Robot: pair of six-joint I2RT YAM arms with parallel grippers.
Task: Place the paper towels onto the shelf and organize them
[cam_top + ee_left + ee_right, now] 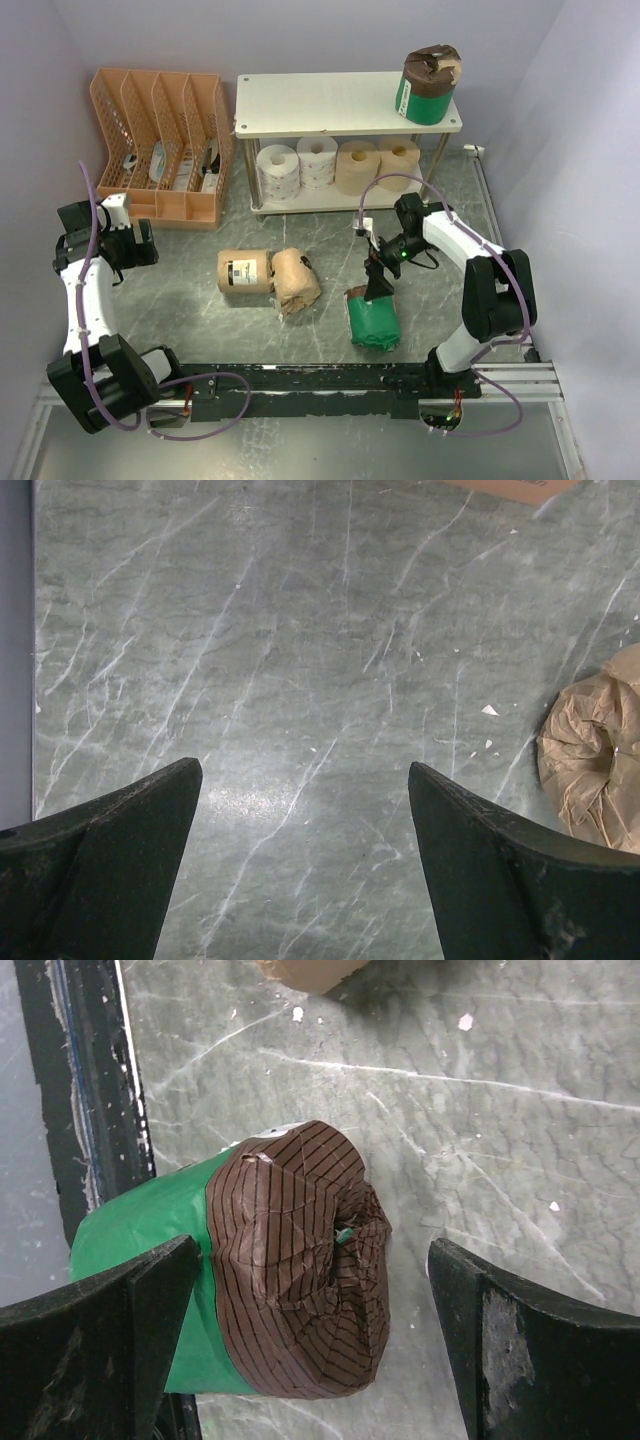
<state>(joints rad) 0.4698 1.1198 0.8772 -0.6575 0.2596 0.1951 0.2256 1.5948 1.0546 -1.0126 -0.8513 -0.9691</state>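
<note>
The right tool [312, 1255], fingers spread wide, straddles the brown end of a green-wrapped roll [150, 1225] lying on the counter [200, 300] by the front rail; whether it touches the wrap I can't quite tell. I'd call this the pick-up: lower, close, then carry to the shelf [320, 105]. The left tool [305, 775] hangs released over bare counter. There are eight rolls: a second green roll [428, 88] on the shelf top, four lower-tier rolls [317, 160], two tan-wrapped rolls [246, 270] and this one on the counter.

Tan-wrapped roll [598, 765] partly off-frame
</note>
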